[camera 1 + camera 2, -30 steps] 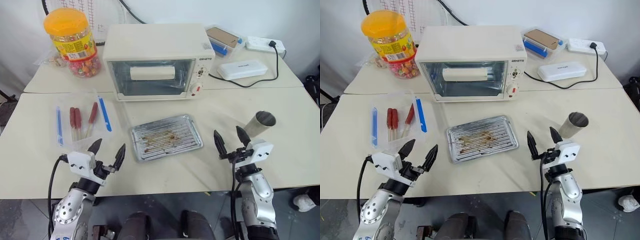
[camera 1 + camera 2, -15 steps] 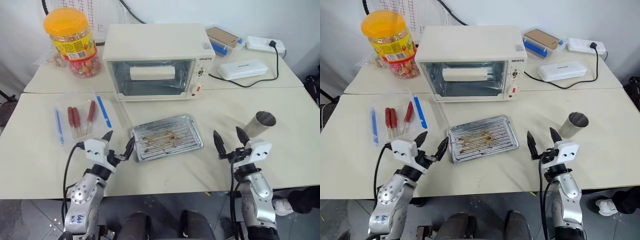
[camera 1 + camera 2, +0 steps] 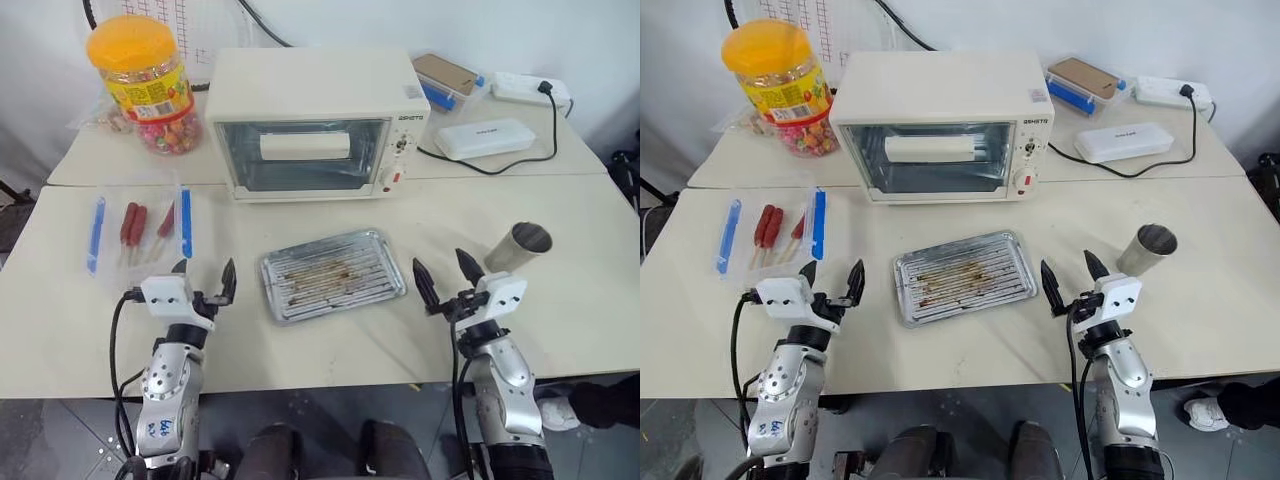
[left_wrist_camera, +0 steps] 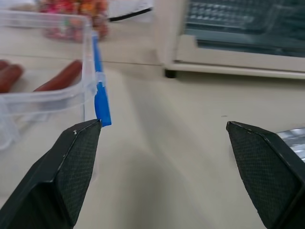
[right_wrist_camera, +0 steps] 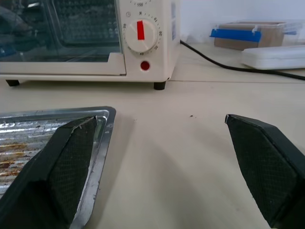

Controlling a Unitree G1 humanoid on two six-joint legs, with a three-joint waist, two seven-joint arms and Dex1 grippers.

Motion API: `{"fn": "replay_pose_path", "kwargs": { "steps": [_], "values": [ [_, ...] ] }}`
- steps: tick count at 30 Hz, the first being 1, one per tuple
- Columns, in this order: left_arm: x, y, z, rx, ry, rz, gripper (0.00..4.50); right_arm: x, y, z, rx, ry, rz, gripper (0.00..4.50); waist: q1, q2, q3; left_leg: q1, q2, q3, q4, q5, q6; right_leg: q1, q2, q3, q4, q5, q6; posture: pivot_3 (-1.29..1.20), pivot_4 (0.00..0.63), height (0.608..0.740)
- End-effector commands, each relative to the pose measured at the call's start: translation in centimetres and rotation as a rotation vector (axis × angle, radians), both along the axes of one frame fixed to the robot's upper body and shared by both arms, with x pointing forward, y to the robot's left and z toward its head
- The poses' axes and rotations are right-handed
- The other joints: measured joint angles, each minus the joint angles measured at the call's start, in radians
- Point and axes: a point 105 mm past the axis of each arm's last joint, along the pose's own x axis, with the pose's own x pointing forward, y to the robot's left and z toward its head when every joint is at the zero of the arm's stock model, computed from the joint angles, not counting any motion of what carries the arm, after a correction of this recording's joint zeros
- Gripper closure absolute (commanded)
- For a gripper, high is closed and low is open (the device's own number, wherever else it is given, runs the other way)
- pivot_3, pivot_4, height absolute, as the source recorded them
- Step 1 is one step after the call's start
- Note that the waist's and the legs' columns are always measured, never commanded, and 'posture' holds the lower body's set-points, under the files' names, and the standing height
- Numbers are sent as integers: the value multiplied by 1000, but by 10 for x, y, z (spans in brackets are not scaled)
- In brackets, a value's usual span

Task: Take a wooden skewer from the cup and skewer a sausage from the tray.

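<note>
The steel cup [image 3: 518, 247] stands tilted at the right of the table; no wooden skewer sticks out of it. At the middle lies the metal tray [image 3: 333, 273], its ridged bottom showing brown stains. Red sausages [image 3: 131, 222] lie in a clear box with blue clips [image 3: 184, 222] at the left. My left gripper [image 3: 205, 272] is open between that box and the tray, holding nothing. My right gripper [image 3: 441, 268] is open between the tray and the cup. The left wrist view shows the box's corner [image 4: 88, 83] past the left gripper [image 4: 162, 125]. The right wrist view shows the tray's edge [image 5: 97, 143].
A white toaster oven [image 3: 310, 120] stands behind the tray. An orange-lidded candy jar [image 3: 145, 80] is at the back left. A white flat box [image 3: 485, 138], a power strip [image 3: 530, 90] and a cable lie at the back right. The table's front edge runs just below both grippers.
The clear box with the sausages has shifted left and slightly back. My left gripper swung right toward the tray, then came back left. My right gripper edged left.
</note>
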Motion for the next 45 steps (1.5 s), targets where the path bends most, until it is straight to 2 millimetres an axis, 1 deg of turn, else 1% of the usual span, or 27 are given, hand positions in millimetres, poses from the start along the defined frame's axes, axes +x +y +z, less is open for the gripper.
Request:
{"fn": "replay_pose_path", "kwargs": {
  "steps": [1,2,5,7,10,12,15,18,25,30,34,38,45],
  "values": [
    [0,-4,8,5,-52,-45,32,0,-2,11,-16,-55,-7,0,1,0,0,0,0,0,0,0,0,0,0,0,0,0,0,0,150,740],
    [0,-5,7,20,-50,-60,32,0,-3,11,-14,-58,-12,0,1,0,0,0,0,0,0,0,0,0,0,0,0,0,0,0,150,740],
    [-3,-15,5,23,-38,-175,32,-4,-5,10,5,-60,-11,0,1,0,0,0,0,0,0,0,0,0,0,0,0,0,0,0,150,740],
    [-6,-17,4,24,-34,-217,32,-7,-4,11,29,-59,1,0,0,0,0,0,0,0,0,0,0,0,0,0,0,0,0,0,150,740],
    [-17,-21,10,58,-44,-306,32,-13,-10,10,25,-61,-32,0,-2,0,0,0,0,0,0,0,0,0,0,0,0,0,0,0,150,740],
    [-20,-20,12,82,-44,-321,32,-16,-12,9,14,-59,-46,0,-3,0,0,0,1,0,0,0,0,0,0,0,0,0,0,0,150,740],
    [-23,-13,15,84,-45,-293,32,-22,-14,8,15,-54,-49,0,-1,0,0,0,0,0,0,0,0,0,0,0,0,0,0,0,150,740],
    [-25,-11,14,76,-29,-276,32,-28,-15,9,12,-54,-50,0,-2,0,0,0,0,0,0,0,0,0,0,0,0,0,0,0,150,740],
    [-33,-9,12,18,-15,-212,32,-30,-22,9,0,-54,-75,0,-2,0,0,0,0,0,0,0,0,0,0,0,0,0,0,0,150,740],
    [-38,1,9,22,1,-148,32,-27,-20,10,7,-59,-77,0,-4,0,0,0,0,0,0,0,0,0,0,0,0,0,0,0,150,740],
    [-38,7,9,14,-2,-120,32,-27,-12,6,9,-46,-57,0,-3,0,0,0,0,0,0,0,0,0,0,0,0,0,0,0,150,740],
    [-39,4,7,13,0,-129,32,-27,-7,6,4,-41,-38,0,-3,0,0,0,0,0,0,0,0,0,0,0,0,0,0,0,150,740],
    [-40,6,6,17,-2,-134,32,-27,-6,8,0,-45,-40,0,-3,0,0,0,0,0,0,0,0,0,0,0,0,0,0,0,150,740]
  ]
}}
